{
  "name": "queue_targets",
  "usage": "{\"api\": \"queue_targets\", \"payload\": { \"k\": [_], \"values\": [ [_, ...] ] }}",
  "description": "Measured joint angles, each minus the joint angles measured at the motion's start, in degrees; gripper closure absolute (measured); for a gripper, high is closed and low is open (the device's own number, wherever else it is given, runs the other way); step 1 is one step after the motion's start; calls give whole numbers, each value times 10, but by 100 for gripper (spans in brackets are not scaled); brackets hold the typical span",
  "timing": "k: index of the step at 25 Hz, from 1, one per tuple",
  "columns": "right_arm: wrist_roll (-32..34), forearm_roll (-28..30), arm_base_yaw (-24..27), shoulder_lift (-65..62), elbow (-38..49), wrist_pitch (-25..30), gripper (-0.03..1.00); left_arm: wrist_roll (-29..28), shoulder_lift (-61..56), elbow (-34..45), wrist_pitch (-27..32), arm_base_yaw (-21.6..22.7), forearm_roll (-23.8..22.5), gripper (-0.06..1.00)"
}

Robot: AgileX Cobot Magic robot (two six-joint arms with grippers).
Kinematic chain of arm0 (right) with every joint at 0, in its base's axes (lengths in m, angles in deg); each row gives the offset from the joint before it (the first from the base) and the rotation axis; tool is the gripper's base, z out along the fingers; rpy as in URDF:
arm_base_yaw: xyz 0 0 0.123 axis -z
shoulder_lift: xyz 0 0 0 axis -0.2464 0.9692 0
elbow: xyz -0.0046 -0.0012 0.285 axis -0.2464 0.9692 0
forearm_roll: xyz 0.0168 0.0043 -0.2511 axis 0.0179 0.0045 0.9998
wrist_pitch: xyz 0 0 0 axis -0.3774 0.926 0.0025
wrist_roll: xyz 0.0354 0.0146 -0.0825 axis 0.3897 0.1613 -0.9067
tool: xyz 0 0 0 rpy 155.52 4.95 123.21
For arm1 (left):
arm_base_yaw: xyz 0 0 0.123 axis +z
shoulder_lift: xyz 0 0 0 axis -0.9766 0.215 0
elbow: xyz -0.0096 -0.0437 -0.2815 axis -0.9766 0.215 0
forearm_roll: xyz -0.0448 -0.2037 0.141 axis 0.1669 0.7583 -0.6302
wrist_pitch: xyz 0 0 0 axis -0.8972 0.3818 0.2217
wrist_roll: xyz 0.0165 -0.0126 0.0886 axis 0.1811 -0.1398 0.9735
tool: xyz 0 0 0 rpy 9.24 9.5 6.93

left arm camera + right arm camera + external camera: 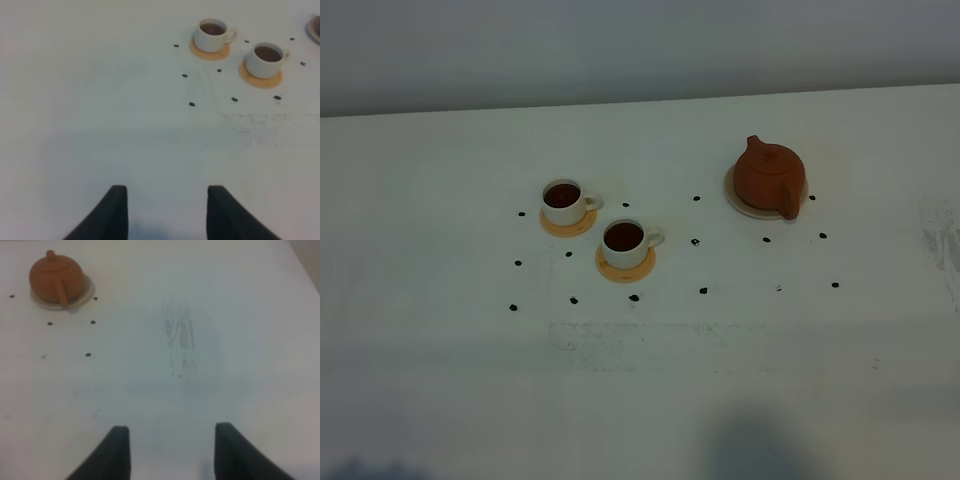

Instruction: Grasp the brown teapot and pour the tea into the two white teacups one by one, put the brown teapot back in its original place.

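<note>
The brown teapot stands upright on its cream saucer at the right of the table; it also shows in the right wrist view on the saucer. Two white teacups hold dark tea and stand on orange coasters at centre left; the left wrist view shows both. My left gripper is open and empty, well short of the cups. My right gripper is open and empty, far from the teapot. Neither gripper shows in the high view.
Several small black dots mark the white table around the cups and the teapot. A faint scuffed patch lies toward the front, and another lies ahead of my right gripper. The table's back edge meets a grey wall.
</note>
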Motion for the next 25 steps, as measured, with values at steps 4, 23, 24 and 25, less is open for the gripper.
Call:
{"api": "queue_targets", "payload": {
  "k": [4, 23, 24, 25],
  "values": [
    [-2, 1, 0, 0, 0, 0, 59, 0, 0, 0, 0, 0, 0, 52],
    [-3, 1, 0, 0, 0, 0, 69, 0, 0, 0, 0, 0, 0, 52],
    [-3, 1, 0, 0, 0, 0, 70, 0, 0, 0, 0, 0, 0, 52],
    [-3, 1, 0, 0, 0, 0, 71, 0, 0, 0, 0, 0, 0, 52]
  ]
}}
